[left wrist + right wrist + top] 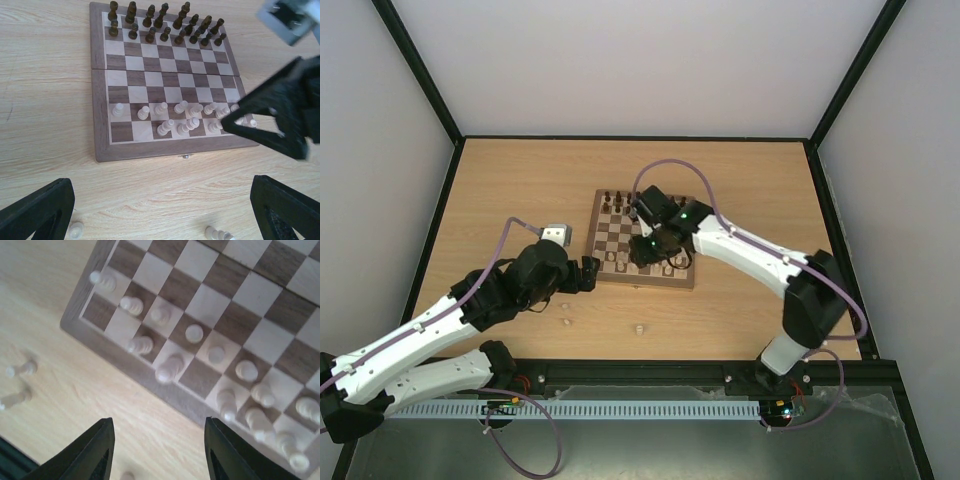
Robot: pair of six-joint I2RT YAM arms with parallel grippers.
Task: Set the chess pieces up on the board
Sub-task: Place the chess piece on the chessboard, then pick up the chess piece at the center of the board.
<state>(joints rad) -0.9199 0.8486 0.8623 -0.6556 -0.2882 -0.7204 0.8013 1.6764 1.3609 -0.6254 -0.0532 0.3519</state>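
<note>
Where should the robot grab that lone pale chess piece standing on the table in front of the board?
The pale piece seems to stand upright on the table, so its head and upper body are free. Grip across its slim middle, coming straight down from above.

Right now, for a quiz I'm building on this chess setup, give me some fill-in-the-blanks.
The board's far-row pieces are ___. Some pale pieces lie off it, on the ___. The right gripper holds ___. The left gripper has its jaws ___.
Missing: dark; table; nothing; open.
</note>
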